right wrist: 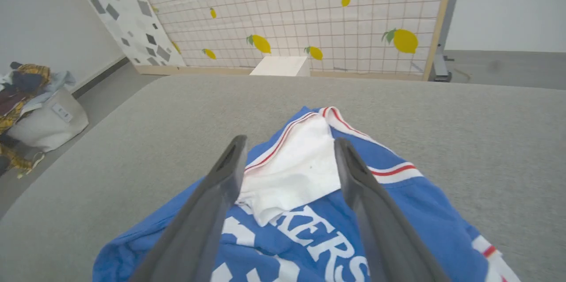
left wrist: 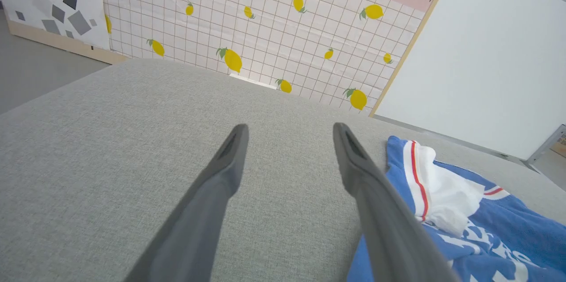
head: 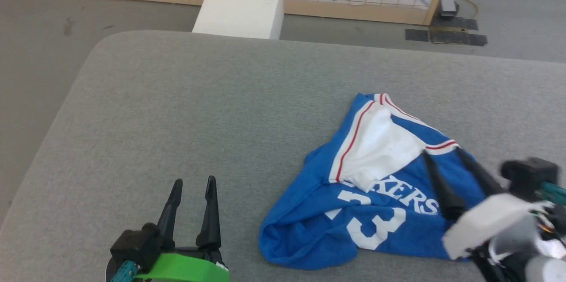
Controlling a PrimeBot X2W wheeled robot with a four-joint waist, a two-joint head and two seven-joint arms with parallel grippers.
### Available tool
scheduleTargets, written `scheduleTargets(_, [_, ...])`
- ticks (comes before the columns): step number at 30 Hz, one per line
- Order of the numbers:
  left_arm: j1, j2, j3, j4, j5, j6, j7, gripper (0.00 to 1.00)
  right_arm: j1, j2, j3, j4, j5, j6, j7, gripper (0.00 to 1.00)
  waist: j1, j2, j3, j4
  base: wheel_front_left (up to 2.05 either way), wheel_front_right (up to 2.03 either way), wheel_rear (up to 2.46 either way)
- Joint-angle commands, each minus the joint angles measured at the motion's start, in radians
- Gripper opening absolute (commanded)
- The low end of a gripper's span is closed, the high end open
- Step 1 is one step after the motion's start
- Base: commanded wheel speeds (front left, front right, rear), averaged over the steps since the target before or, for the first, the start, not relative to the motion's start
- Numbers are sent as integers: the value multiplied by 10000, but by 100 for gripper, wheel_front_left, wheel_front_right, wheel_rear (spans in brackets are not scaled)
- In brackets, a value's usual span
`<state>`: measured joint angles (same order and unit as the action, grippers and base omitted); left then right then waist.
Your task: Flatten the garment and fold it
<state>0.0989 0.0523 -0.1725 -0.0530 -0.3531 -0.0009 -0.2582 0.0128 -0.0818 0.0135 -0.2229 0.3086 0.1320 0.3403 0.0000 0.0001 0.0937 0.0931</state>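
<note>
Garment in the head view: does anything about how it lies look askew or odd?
Yes: the garment lies bunched on the grey surface, its white sleeve flopped over the lettering, left edge rolled under; not flat.

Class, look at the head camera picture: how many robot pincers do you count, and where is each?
2. The left pincer stands open at lower left over the grey surface; the right pincer is open at lower right, over the blue garment.

Garment [head: 380,193] lies crumpled on grey tabletop [head: 221,109], lower right of centre. Left gripper [head: 194,180], lower left, jaws apart over bare surface. Right gripper [head: 441,152], lower right, jaws apart over garment's right part.
</note>
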Motion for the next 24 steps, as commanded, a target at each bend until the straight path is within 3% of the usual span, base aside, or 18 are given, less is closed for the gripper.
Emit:
scheduleTargets(1, [148, -20, 11, -32, 60, -85, -36, 100, 285, 107, -356, -145, -332, -13, -439, 100, 0, -1, -85, -300, 0, 0, 0])
scheduleTargets(5, [246, -20, 7, -69, 98, -88, -36, 100, 933, 288, -1342, -242, -1036, -13, -1847, 100, 0, -1, -110, -534, 0, 0, 0])
scheduleTargets(13, [628, -20, 61, -154, 469, -135, -36, 100, 2325, 312, -1769, 813, -256, -13, -4233, 100, 0, -1, -70, -835, 0, 0, 0])
scheduleTargets(17, [690, -20, 109, -179, 628, -153, -36, 100, 2425, 313, -1831, 1265, 43, -13, -4739, 100, 0, -1, -13, -933, 0, 0, 0])
scheduleTargets(24, [-166, 183, -147, -41, 1410, -559, -32, 100, 1995, 314, -1908, 1463, 65, -13, -4904, 100, 0, -1, 199, -968, 0, 0, 0])
